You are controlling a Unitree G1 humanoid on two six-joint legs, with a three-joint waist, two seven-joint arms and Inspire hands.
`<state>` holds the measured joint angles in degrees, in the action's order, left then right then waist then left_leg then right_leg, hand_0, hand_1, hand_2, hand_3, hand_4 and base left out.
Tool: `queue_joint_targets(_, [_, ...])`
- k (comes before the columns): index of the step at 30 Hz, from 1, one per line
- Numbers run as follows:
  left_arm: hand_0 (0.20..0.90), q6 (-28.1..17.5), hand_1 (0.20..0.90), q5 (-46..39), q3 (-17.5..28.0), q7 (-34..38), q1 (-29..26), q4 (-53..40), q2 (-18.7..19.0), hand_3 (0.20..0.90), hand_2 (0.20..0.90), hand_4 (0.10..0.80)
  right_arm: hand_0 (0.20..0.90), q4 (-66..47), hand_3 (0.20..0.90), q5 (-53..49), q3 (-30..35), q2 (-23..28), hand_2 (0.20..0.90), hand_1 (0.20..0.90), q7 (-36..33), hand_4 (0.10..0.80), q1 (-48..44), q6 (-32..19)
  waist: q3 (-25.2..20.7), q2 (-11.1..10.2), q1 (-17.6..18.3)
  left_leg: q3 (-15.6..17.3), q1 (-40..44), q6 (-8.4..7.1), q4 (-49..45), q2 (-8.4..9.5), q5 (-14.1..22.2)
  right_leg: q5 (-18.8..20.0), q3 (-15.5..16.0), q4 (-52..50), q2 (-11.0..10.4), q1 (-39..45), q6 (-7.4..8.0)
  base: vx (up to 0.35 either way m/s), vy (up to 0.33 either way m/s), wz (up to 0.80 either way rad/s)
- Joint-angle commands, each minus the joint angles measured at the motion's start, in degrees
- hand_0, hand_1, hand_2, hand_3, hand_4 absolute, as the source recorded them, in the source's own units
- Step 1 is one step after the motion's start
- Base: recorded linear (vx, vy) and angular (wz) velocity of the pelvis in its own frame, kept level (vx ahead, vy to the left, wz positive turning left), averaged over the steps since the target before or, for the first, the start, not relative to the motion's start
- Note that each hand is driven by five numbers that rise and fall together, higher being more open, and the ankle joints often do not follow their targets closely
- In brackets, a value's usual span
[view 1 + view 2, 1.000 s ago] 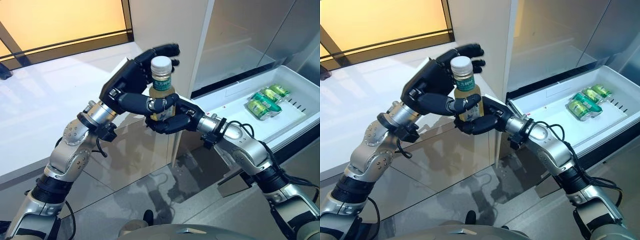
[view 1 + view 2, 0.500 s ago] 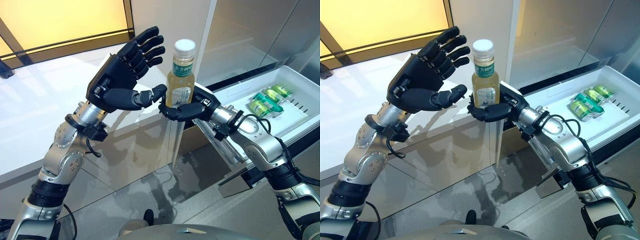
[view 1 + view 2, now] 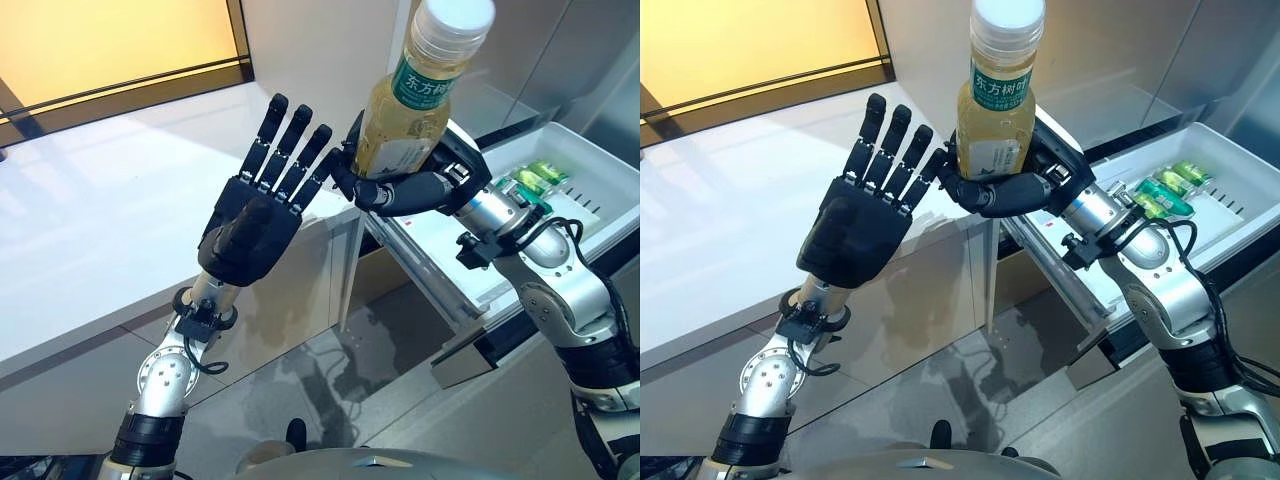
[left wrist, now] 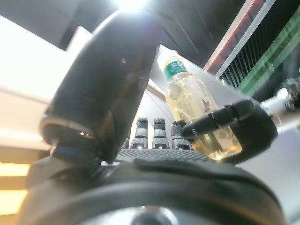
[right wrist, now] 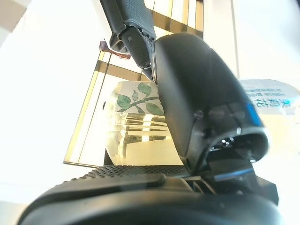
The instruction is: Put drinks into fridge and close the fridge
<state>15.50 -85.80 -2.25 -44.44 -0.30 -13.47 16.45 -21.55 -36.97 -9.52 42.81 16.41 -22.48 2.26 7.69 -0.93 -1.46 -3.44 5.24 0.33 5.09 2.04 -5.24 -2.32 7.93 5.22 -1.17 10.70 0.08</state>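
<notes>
A clear bottle [image 3: 412, 95] of pale yellow drink with a white cap and green label stands upright in the air, high in front of the fridge. My right hand [image 3: 425, 180] is shut on its lower half; the bottle [image 4: 201, 112] shows the same grasp in the left wrist view. My left hand [image 3: 258, 215] is open beside it, fingers straight and pointing up, fingertips just short of the bottle. The fridge's white drawer [image 3: 588, 170] is pulled out at the right, with green cans [image 3: 530, 182] lying in it.
A white counter [image 3: 90, 210] runs along the left under a yellow-lit window. The fridge's closed upper doors rise behind the bottle. Grey tiled floor [image 3: 330, 370] lies below.
The left hand has let go of the bottle, straightened its fingers and turned. The right hand has lifted the bottle higher and a little right.
</notes>
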Motion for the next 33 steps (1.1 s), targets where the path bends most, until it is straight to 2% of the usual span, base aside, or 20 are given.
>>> queue_joint_targets(1, [0.900, 9.22, 0.900, -1.65, -6.99, -7.66, 2.79, 1.84, 0.56, 0.900, 0.900, 0.800, 0.300, -1.26, 0.200, -3.22, 13.35, -0.97, 0.300, 0.300, -7.41, 0.100, -6.43, -10.66, -5.82, -1.53, -0.19, -0.40, 2.90, 1.14, -0.09, 1.74, 7.31, 3.90, -1.78, -1.82, -0.54, -3.63, 2.65, -0.005, -0.002, -0.04])
queue_joint_targets(3, [0.900, 11.93, 0.900, -0.89, -7.19, -8.31, 4.89, 4.72, -0.17, 0.900, 0.900, 0.800, 0.300, -0.98, 0.200, -3.24, 14.60, -0.54, 0.300, 0.300, -7.51, 0.100, -5.40, -11.30, -5.70, -1.58, -0.10, -0.31, 2.94, 1.12, -0.09, 1.70, 7.52, 3.80, -1.86, -1.74, -0.47, -3.56, 2.72, 0.004, -0.002, -0.04])
queue_joint_targets(4, [0.900, 13.17, 0.900, 3.23, -6.73, -9.86, 6.72, 8.12, -0.78, 0.900, 0.900, 0.800, 0.300, -0.65, 0.200, -3.32, 16.04, 0.09, 0.300, 0.300, -8.01, 0.100, -4.38, -11.91, -5.53, -1.71, -0.03, -0.20, 2.90, 1.09, -0.09, 1.69, 7.52, 3.88, -1.96, -1.67, -0.42, -3.58, 2.75, -0.001, -0.004, -0.04])
queue_joint_targets(8, [0.900, 15.03, 0.900, 9.65, -5.11, -15.47, 11.90, 19.29, -2.14, 0.900, 0.900, 0.800, 0.300, 0.10, 0.200, -4.70, 20.49, 1.85, 0.300, 0.300, -8.45, 0.100, -0.69, -13.84, -5.50, -1.80, 0.28, 0.31, 2.33, 0.95, -0.09, 1.50, 7.41, 4.16, -2.24, -1.34, -0.31, -4.05, 2.96, -0.016, 0.001, -0.06])
queue_joint_targets(11, [0.900, 13.88, 0.900, 14.09, -4.46, -16.97, 13.39, 24.06, -2.42, 0.900, 0.900, 0.800, 0.300, 0.52, 0.200, -5.15, 22.44, 2.32, 0.300, 0.300, -9.00, 0.100, 1.04, -14.30, -5.47, -1.83, 0.53, 0.80, 2.05, 0.86, -0.09, 1.32, 7.24, 4.27, -2.45, -1.32, -0.25, -4.35, 3.00, -0.009, 0.005, -0.07])
queue_joint_targets(13, [0.900, 9.77, 0.900, 17.84, -3.92, -16.84, 14.35, 28.95, -3.11, 0.900, 0.900, 0.800, 0.300, 0.81, 0.200, -4.96, 23.93, 2.40, 0.300, 0.300, -9.18, 0.100, 2.54, -14.52, -5.45, -1.79, 0.93, 1.31, 1.81, 0.82, -0.09, 1.15, 7.17, 4.38, -2.76, -1.32, -0.16, -4.72, 3.06, -0.009, 0.010, -0.07])
queue_joint_targets(16, [0.900, -2.76, 0.900, 27.19, -3.07, -8.41, 14.72, 34.00, -2.59, 0.900, 0.900, 0.800, 0.300, 1.04, 0.200, -4.31, 26.25, 2.47, 0.300, 0.300, -10.09, 0.100, 5.59, -13.80, -5.18, -1.83, 1.55, 2.05, 1.61, 0.78, -0.09, 0.97, 7.03, 4.38, -3.17, -1.48, -0.04, -5.11, 3.09, -0.007, 0.015, -0.11])
queue_joint_targets(18, [0.900, -10.25, 0.900, 30.20, -3.75, -0.20, 14.70, 35.72, -0.90, 0.900, 0.900, 0.800, 0.300, 1.53, 0.200, -3.91, 27.91, 2.67, 0.300, 0.300, -10.60, 0.100, 7.84, -13.52, -4.96, -1.85, 1.80, 2.38, 1.46, 0.84, -0.09, 0.93, 6.87, 4.41, -3.32, -1.52, 0.03, -5.31, 3.15, -0.005, 0.006, -0.04])
queue_joint_targets(21, [0.900, -21.22, 0.900, 40.78, -3.74, 13.10, 13.96, 36.15, 1.35, 0.900, 0.900, 0.800, 0.300, 2.31, 0.200, -4.10, 30.60, 2.82, 0.300, 0.300, -10.79, 0.100, 10.99, -12.59, -4.86, -1.95, 1.99, 2.71, 1.11, 0.94, -0.09, 0.97, 6.67, 4.43, -3.39, -1.56, 0.16, -5.71, 3.25, 0.000, 0.000, 0.00])
queue_joint_targets(24, [0.900, -26.35, 0.900, 48.97, -2.64, 25.10, 12.91, 38.22, 2.42, 0.900, 0.900, 0.800, 0.300, 3.97, 0.200, -0.61, 32.12, 2.19, 0.300, 0.300, -11.02, 0.100, 13.69, -11.87, -4.69, -2.22, 1.90, 3.09, 0.82, 0.91, -0.09, 0.96, 6.41, 4.53, -3.27, -1.51, 0.23, -5.93, 3.34, -0.007, -0.006, -0.09])
queue_joint_targets(27, [0.900, -28.98, 0.900, 56.19, -1.17, 32.82, 12.10, 41.77, 2.22, 0.900, 0.900, 0.800, 0.300, 6.41, 0.200, 2.89, 32.51, 2.11, 0.300, 0.300, -10.87, 0.100, 14.93, -10.97, -4.54, -2.69, 1.72, 3.35, 0.73, 0.85, -0.11, 1.00, 6.24, 4.66, -2.93, -1.54, 0.24, -6.07, 3.37, 0.004, -0.011, -0.05])
queue_joint_targets(31, [0.900, -32.10, 0.900, 62.39, -0.88, 38.71, 11.97, 47.22, 1.36, 0.900, 0.900, 0.800, 0.300, 10.52, 0.200, 7.10, 31.22, 3.51, 0.300, 0.300, -12.06, 0.100, 13.94, -10.34, -4.30, -3.32, 1.00, 3.51, 0.90, 0.71, -0.16, 0.93, 6.73, 4.36, -2.26, -1.18, 0.25, -5.56, 3.42, 0.030, -0.010, 0.00])
queue_joint_targets(33, [0.900, -32.09, 0.900, 64.22, -0.98, 40.85, 11.81, 48.44, 1.27, 0.900, 0.900, 0.800, 0.300, 12.18, 0.200, 7.86, 30.27, 4.33, 0.300, 0.300, -12.40, 0.100, 12.80, -9.76, -4.02, -3.59, 0.76, 3.64, 0.66, 0.66, -0.18, 0.96, 6.16, 4.78, -2.01, -1.30, 0.11, -5.79, 3.36, 0.018, -0.005, 0.01])
